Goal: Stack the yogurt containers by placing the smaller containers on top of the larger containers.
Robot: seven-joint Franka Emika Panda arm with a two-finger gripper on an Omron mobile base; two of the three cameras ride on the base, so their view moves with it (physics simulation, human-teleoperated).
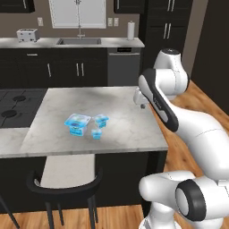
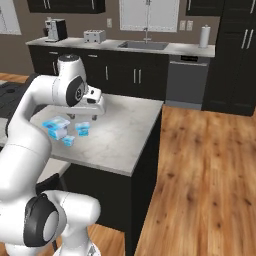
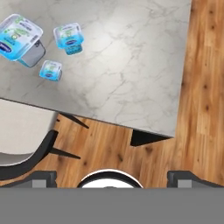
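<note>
**Three blue cups standing apart on the marble island**

We are looking at a pale marble-patterned island top point(image 1: 120, 125), smooth and veined grey, set on dark cabinetry above a warm wood-plank floor point(image 2: 210, 165). A dark curved chair point(image 1: 62, 185) with a pale seat is standing at the island's near edge.

The large cup point(image 1: 77, 124) is sitting toward the island's left half: translucent light blue, with a broad squarish rim. Just beside it, to the right, the medium cup point(image 1: 101, 120) is standing upright, narrower, with the same flat rim. The tiny cup point(image 1: 96, 133) is resting in front of the pair, near both but touching neither. Nothing is stacked yet.

Our gripper point(image 2: 86, 116) is hanging above the island, well clear of the cups, its fingers spread wide with nothing between them.

The hand view is giving us the cups from above: the large cup's point(image 3: 18, 37) printed lid, the medium cup's point(image 3: 68, 37) blue-banded label and the tiny cup's point(image 3: 50, 70) square outline. The base views are adding the back counter with its sink point(image 1: 79, 41), toaster point(image 1: 27, 35) and paper-towel roll point(image 1: 130, 30).
</note>
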